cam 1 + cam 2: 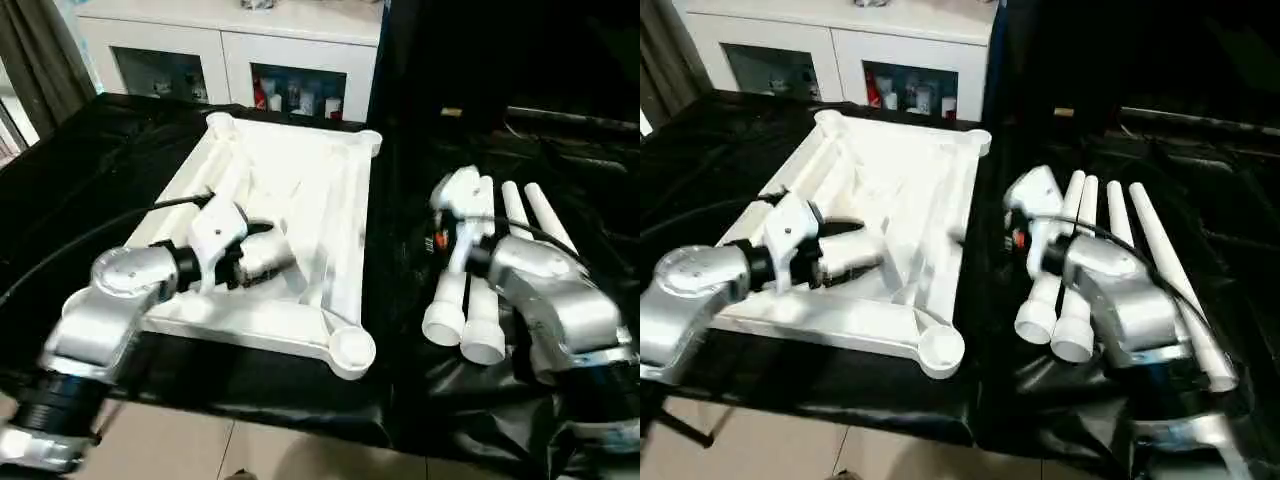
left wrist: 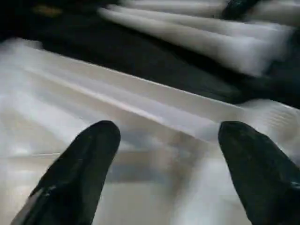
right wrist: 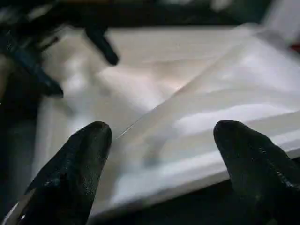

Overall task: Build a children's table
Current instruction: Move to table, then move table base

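top: white, lying ribbed side up on the black-draped table, left of centre, likely so the round corner sockets are facing up to take the legs; near-right socket sitting by the front edge, empty.
legs: four, lying side by side on the cloth right of the top, wide ends toward the robot; none fitted yet.
left gripper: hovering over the near part of the top, fingers spreading wide, holding nothing.
right gripper: hanging over the legs, pointing toward the top, fingers spreading wide, empty.
cabinet: standing behind, glass doors showing small items inside, too small to identify.
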